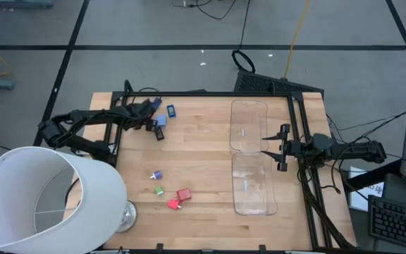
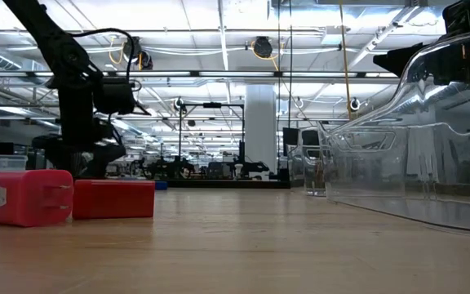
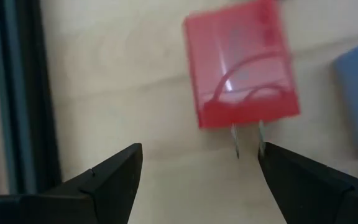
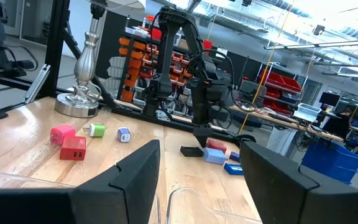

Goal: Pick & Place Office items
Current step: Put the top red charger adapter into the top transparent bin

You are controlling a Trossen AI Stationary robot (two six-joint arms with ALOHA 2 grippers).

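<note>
The left gripper (image 3: 197, 168) hangs spread wide just over a red plug block (image 3: 241, 65), far from the clear tray (image 1: 249, 159), likely to grab it. The right gripper (image 1: 282, 149) waits partly open over the tray.

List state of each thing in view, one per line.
Left gripper: open, low over the red plug block, not touching.
Red plug block: flat on the table, prongs toward the gripper.
Right gripper: partly open, empty, above the clear tray.
Clear tray: opened flat, nothing inside.
Two red blocks: on the table, side by side.
Green piece: loose on the table.
Lamp: upright at the table corner.
</note>
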